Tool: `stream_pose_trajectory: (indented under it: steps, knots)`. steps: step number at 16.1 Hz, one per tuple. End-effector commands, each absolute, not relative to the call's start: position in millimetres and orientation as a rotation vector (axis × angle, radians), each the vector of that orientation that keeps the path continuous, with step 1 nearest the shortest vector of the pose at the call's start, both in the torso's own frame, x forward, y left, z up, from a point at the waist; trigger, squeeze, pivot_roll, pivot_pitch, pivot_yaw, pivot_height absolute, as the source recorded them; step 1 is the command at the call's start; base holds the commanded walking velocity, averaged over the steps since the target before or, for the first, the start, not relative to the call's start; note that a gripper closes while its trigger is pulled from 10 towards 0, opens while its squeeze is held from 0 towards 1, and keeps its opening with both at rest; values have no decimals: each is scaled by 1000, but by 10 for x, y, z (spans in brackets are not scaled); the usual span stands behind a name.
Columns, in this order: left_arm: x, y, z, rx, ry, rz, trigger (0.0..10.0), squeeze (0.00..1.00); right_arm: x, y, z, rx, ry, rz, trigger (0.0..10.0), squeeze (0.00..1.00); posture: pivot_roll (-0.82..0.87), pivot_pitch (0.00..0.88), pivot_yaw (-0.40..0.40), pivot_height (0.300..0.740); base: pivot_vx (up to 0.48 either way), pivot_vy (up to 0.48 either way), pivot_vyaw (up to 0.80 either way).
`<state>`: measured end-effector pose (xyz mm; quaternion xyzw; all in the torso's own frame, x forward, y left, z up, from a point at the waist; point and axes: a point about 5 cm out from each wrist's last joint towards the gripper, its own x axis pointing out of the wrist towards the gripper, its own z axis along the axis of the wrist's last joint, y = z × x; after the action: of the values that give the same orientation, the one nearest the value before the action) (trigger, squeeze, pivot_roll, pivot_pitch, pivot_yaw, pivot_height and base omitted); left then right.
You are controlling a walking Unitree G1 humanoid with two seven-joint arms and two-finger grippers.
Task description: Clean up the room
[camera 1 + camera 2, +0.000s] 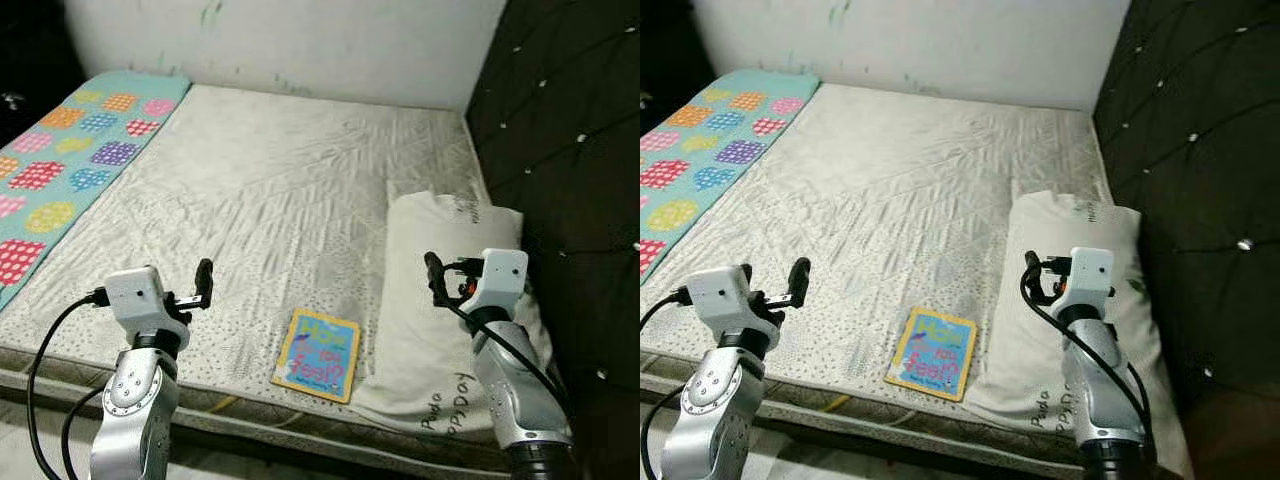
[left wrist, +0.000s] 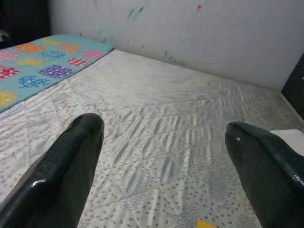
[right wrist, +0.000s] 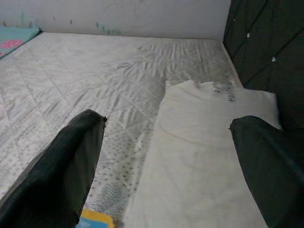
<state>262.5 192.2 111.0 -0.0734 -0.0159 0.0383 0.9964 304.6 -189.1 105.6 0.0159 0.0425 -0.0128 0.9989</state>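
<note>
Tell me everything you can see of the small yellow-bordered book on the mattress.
The small yellow-bordered book is thin and rectangular, with a blue cover bearing large colourful lettering. It lies flat, closed and slightly askew on the quilted white mattress near its front edge, just left of the white pillow, between the two raised grippers. Neither gripper touches it.

One book (image 1: 317, 355), one pillow (image 1: 440, 300), one blanket (image 1: 70, 150).

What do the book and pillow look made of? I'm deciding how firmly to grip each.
Book: stiff, glossy printed card by the look of it, lying flat with crisp edges. Pillow: soft off-white cloth, matte and creased, with printed lettering; its filling can't be seen.
</note>
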Motion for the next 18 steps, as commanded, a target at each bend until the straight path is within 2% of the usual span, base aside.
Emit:
stream_pose_trajectory:
  steps: [1,3,5,6,7,12,14,18]
  knots:
    - [2610,1967,1109,-128,-37,70,10000,0,3042,-1894,1111,-9,46,4,10000,0,-54,0,-2,740,0,0,0]
    - [2605,1996,1097,-139,-29,77,10000,0,3001,-1915,1117,0,23,9,10000,0,-55,0,-2,740,0,0,0]
    - [2628,1988,1091,-141,-28,73,10000,0,2986,-1927,1098,-79,16,-6,10000,0,-61,0,-2,740,0,0,0]
    - [2655,1965,1097,-137,-34,62,10000,0,2981,-1877,1070,22,74,38,10000,0,-60,0,1,740,0,0,0]
    - [2665,1956,1104,-136,-38,57,10000,0,2981,-1864,1084,-12,59,42,10000,0,-61,0,4,740,0,0,0]
    - [2662,1934,1093,-148,-31,49,10000,0,2983,-1844,1083,49,49,40,10000,0,-59,0,6,740,0,0,0]
    - [2693,1930,1103,-158,-34,51,10000,0,3006,-1817,1103,53,45,64,10000,0,-59,0,0,740,0,0,-678]
    - [2716,1913,1124,-168,-42,49,10000,0,3036,-1794,1123,52,38,76,10000,0,-59,0,-1,740,0,60,0]
